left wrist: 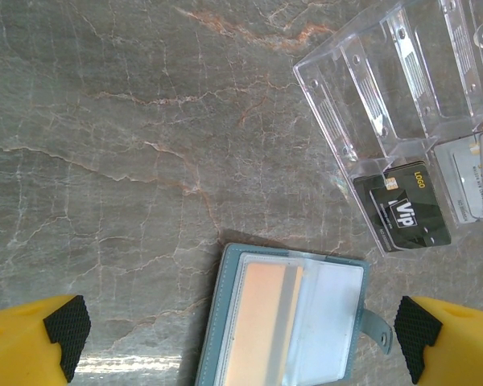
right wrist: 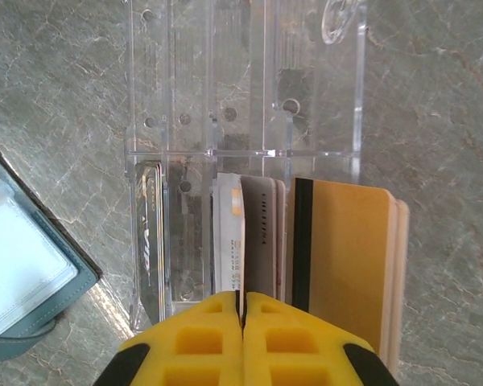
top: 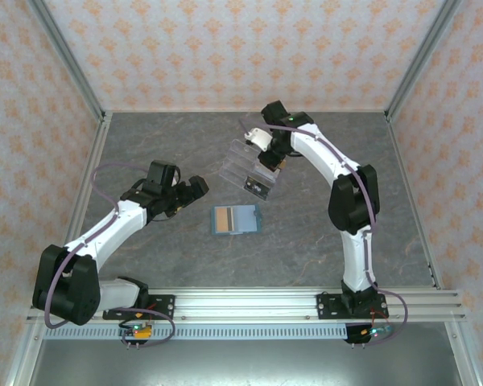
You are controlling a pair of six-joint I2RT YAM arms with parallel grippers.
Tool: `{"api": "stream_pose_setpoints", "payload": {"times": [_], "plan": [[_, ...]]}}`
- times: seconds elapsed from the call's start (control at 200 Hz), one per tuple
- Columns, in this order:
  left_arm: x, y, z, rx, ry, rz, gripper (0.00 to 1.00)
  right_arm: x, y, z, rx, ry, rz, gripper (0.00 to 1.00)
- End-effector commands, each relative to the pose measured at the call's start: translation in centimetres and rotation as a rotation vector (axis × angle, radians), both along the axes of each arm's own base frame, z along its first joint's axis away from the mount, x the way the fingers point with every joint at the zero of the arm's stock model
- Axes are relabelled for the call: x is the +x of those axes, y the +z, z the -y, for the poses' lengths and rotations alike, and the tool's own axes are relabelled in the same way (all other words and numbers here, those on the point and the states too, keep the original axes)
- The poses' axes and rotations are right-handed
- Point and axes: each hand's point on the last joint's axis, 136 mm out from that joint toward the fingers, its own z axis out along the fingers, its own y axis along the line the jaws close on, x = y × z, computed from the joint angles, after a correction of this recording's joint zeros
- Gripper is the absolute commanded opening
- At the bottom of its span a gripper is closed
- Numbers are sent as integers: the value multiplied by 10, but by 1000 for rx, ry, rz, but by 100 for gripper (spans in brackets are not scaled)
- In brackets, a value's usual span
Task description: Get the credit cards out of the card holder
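Table of grey veined stone lies bare on most sides, shut in by patterned walls at the back and both flanks and by a metal rail along the near edge. The card holder lies open and flat near the middle, touching nothing, with free surface between it and the rail. A peach card sits in one clear pocket, and a strap tab sticks out from the right edge. The left gripper hangs to the holder's left and a little behind, apart from it, jaws spread wide, wider than the holder in its own camera. The acrylic stand sits behind and to the right of the holder, its near corner close to it but not touching; a black card lies in the lowest tier. The right gripper is at the stand's near end, fingers pressed to a hairline seam on a thin card seen edge-on that runs straight into the seam. A gold card with a black stripe lies just beside it. Bare table spreads right of the stand as far as the wall
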Motion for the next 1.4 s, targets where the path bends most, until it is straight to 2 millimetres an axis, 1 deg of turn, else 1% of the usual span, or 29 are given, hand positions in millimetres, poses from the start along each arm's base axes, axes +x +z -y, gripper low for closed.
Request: {"api": "stream_pose_setpoints", "payload": {"times": [0.0,0.035,0.12,0.29,0.33,0.435,0.48,0.525,0.586,0.666,0.721,0.776,0.836,0.936,1.031,1.106,1.196,1.286,1.396], "plan": [[6,6,1,2,-20,19,100,1,2,1,-26,18,5,0],[6,6,1,3,-19,18,100,1,2,0,-25,18,5,0],[6,5,2,2,-25,16,100,-2,3,-3,-12,25,-3,7],[5,5,2,0,-26,17,100,3,8,-4,-7,-8,12,20],[5,5,2,1,-26,14,100,4,10,-3,-5,-17,13,22],[4,5,1,3,-27,14,100,4,24,-4,21,-42,33,24],[3,5,0,6,-23,12,100,3,33,-6,42,-57,44,25],[3,5,0,8,-21,12,100,1,42,-6,64,-78,54,28],[2,4,-2,15,-14,8,100,-1,55,-6,98,-112,69,33],[0,1,-6,30,3,-5,100,-6,66,-6,133,-190,88,43],[-2,0,-9,40,17,-14,100,-9,72,-5,152,-260,104,47],[-3,-2,-12,54,29,-21,100,-10,79,-4,185,-353,124,48],[-5,-4,-16,73,40,-31,100,-16,80,-3,221,-450,111,48],[-8,-9,-22,102,54,-48,100,-34,73,-11,294,-576,30,49],[-10,-11,-24,113,60,-55,100,-58,62,-28,357,-626,-47,51],[-12,-13,-26,121,66,-60,100,-80,46,-46,358,-613,-105,51],[-13,-14,-28,128,73,-61,100,-97,24,-62,322,-646,-151,52],[-14,-14,-32,146,85,-61,100,-110,-2,-77,301,-686,-219,52],[-15,-13,-35,158,91,-62,100,-121,-27,-95,276,-705,-275,51]]}}
